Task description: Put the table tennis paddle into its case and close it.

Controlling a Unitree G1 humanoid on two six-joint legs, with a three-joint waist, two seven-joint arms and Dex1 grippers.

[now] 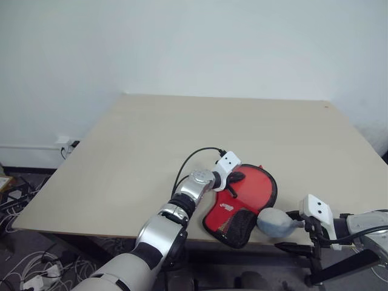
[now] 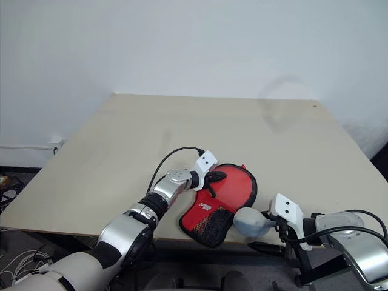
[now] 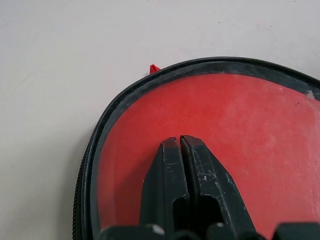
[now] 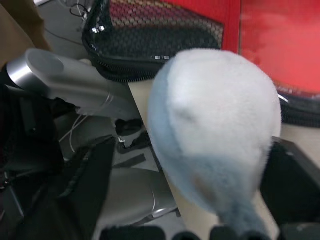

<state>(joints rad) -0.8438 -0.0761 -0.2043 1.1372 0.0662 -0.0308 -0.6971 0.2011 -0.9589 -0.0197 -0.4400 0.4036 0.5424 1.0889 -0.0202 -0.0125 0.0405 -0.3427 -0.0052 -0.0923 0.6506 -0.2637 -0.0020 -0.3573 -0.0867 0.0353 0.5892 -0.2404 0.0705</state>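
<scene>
The case (image 1: 248, 194) lies flat at the table's front edge, red with black edging, a small white logo and a black mesh patch (image 1: 237, 225) at its near end. My left gripper (image 1: 235, 179) is shut, its fingertips resting on the case's red face (image 3: 225, 125) near the black rim. My right gripper (image 1: 286, 229) hovers just off the table's front edge beside the mesh end, its black fingers standing wide apart. A fuzzy grey-white pad (image 4: 215, 125) sits between them. The table tennis paddle is out of view.
The beige table (image 1: 182, 133) stretches bare toward the white wall behind the case. The case's near end overhangs the front edge. Cables (image 1: 24, 267) lie on the floor at the left, below a wall socket (image 1: 70, 145).
</scene>
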